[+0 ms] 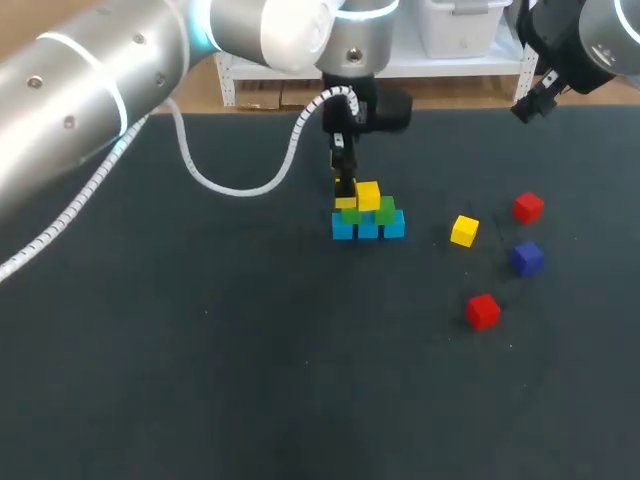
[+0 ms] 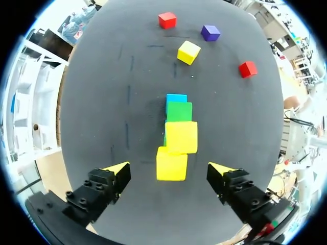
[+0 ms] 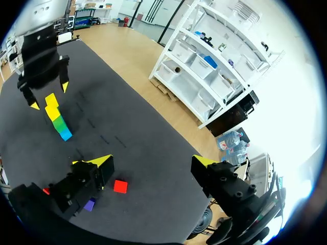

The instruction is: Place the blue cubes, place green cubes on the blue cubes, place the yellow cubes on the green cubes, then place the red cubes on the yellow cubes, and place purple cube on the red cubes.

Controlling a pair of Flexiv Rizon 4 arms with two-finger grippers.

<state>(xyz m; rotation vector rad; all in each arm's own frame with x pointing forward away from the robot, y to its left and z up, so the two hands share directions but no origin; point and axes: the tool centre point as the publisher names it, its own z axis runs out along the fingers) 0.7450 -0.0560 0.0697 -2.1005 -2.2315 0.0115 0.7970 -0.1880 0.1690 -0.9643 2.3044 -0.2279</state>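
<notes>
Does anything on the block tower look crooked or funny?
Yes, a little. On top, the nearer yellow cube, just below the open left gripper, sits shifted sideways from the other yellow cube, so the two do not line up. Nothing looks toppled.

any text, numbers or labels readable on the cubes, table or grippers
None can be read.
The stack, loose yellow cube, red cubes, purple cube and table look plain.
The left gripper and right gripper show no legible marks.

Stack (image 2: 179,113) crowded by left pincer (image 2: 168,171); loose cubes (image 2: 188,52) stand well apart.
</notes>
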